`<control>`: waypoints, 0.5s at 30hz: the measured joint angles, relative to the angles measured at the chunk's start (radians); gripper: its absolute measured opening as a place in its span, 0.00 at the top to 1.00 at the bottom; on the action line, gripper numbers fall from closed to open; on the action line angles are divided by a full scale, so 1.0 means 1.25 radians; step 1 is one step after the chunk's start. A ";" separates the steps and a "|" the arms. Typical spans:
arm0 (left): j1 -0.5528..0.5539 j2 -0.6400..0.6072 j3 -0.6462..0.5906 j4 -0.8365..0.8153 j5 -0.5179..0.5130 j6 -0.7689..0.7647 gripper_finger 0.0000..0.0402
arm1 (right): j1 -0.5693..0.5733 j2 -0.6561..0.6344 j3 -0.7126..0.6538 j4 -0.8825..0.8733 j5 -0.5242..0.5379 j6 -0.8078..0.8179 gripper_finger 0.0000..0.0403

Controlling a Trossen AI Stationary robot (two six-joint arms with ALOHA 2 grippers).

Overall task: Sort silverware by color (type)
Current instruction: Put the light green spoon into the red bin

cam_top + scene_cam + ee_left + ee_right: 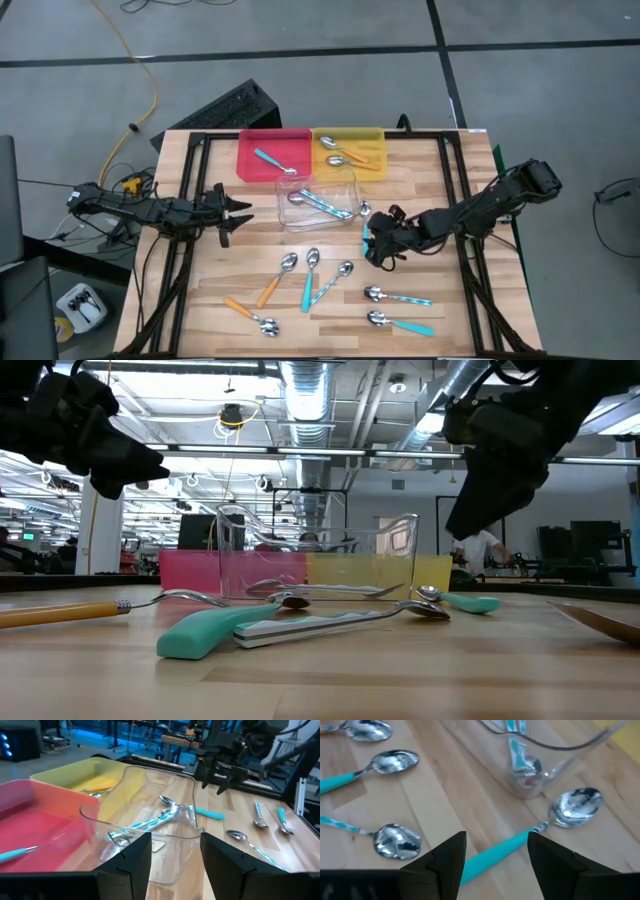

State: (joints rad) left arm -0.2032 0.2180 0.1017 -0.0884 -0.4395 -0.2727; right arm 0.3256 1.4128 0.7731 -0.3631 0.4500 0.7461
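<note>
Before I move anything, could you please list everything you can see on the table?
Red tray: one, red, table's far side, holds one teal spoon.
Yellow tray: one, yellow, beside the red tray, holds orange spoons, number unclear.
Clear tray: one, transparent, in front of both, holds two pale blue spoons.
Loose spoons: seven on the wood, roughly three teal, two orange, two pale blue.
Table: one, light wood.
Left gripper: dark, open, left of the clear tray.
Right gripper: dark, open, over a loose teal spoon by the clear tray.
</note>
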 joint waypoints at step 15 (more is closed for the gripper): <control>0.000 0.000 0.000 -0.010 0.001 -0.071 0.62 | -0.033 0.000 0.000 -0.115 0.021 0.248 0.44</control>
State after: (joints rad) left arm -0.2031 0.2180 0.1017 -0.1009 -0.4376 -0.3608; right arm 0.2838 1.4128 0.7731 -0.5074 0.4766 1.0557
